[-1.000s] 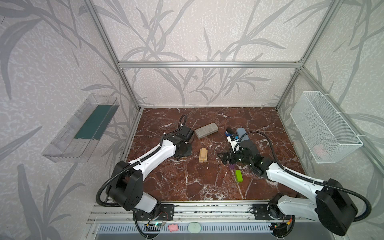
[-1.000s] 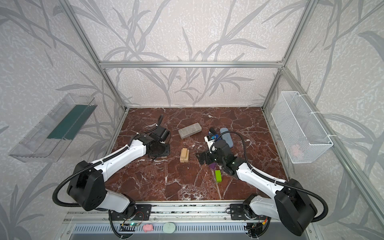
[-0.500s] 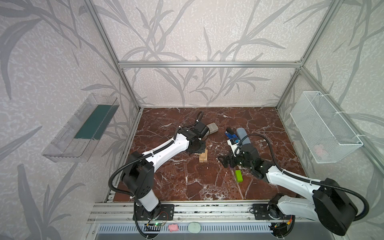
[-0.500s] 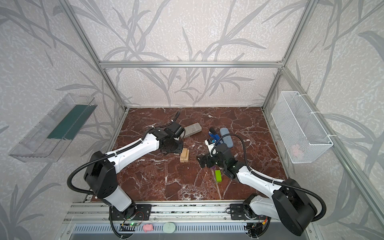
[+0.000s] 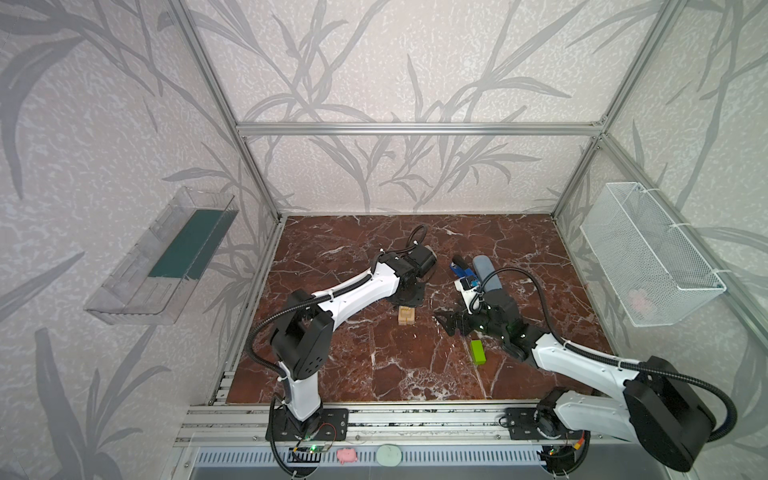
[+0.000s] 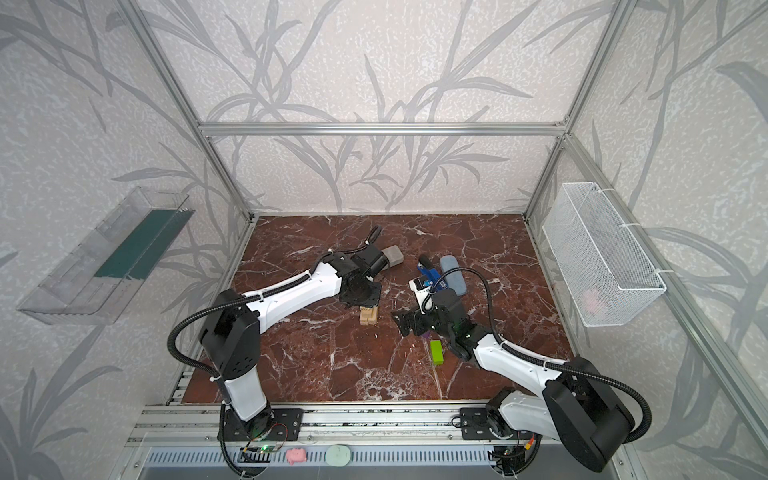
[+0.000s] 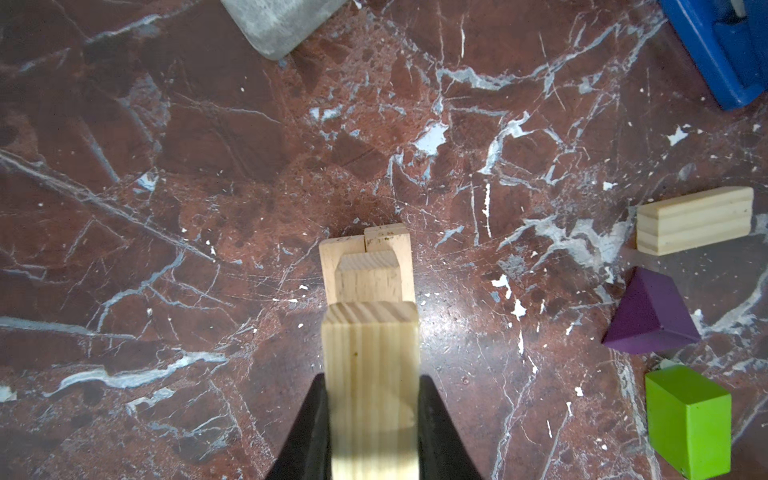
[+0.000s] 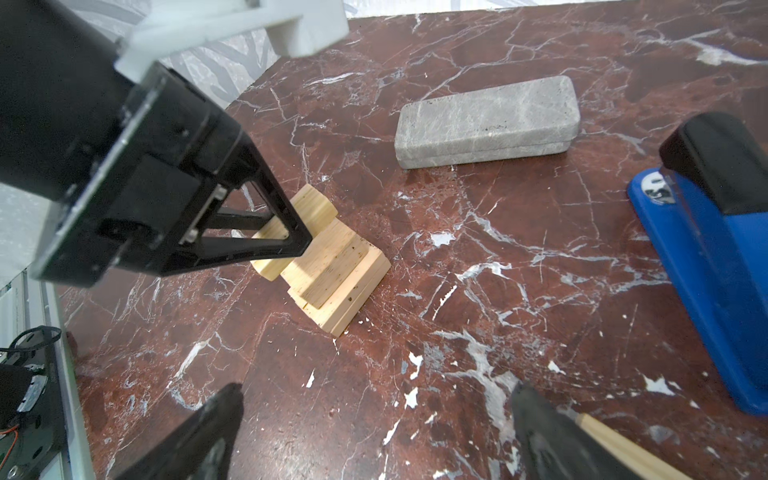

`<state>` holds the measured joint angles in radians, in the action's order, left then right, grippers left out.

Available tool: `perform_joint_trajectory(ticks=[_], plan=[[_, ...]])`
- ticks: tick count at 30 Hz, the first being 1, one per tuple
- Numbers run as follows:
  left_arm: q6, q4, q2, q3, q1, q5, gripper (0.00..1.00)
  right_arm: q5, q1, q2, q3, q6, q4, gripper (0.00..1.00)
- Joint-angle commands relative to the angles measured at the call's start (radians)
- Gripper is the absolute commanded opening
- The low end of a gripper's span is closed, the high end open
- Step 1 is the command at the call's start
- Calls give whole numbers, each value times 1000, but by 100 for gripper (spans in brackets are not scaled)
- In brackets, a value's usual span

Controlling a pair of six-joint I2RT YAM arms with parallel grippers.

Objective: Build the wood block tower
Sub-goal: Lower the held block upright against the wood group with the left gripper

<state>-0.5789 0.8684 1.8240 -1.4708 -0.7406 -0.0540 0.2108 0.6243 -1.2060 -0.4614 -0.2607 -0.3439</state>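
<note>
I find the tower [image 8: 332, 270], between my grippers, barely begun with one pale piece on a side-by-side base, while my left gripper [image 7: 371, 386] clamps the next pale block [image 7: 370, 332] just over it, my right gripper [image 8: 376, 399] gapes empty, and the purple block [image 7: 648, 316] and green block [image 5: 477, 351] lie loose.

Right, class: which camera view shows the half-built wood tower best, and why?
The right wrist view: the tower is close, its layers seen side-on. The left wrist view looks straight down, with the held block hiding part. In both top views it is tiny.
</note>
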Motion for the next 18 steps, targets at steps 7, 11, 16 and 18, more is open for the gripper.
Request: perform_joint_trajectory(ticks=[7, 11, 16, 18], plan=[[-32, 38, 36, -38, -9, -44, 8, -5, -4, 16, 7, 10, -43, 99], [-32, 32, 50, -46, -10, -38, 8, -13, -4, 21, 11, 12, -43, 99], [-29, 22, 62, -50, -11, -32, 8, -17, -4, 23, 14, 11, -47, 99], [-27, 18, 64, -47, -13, -28, 8, -17, -4, 23, 13, 11, -47, 99]])
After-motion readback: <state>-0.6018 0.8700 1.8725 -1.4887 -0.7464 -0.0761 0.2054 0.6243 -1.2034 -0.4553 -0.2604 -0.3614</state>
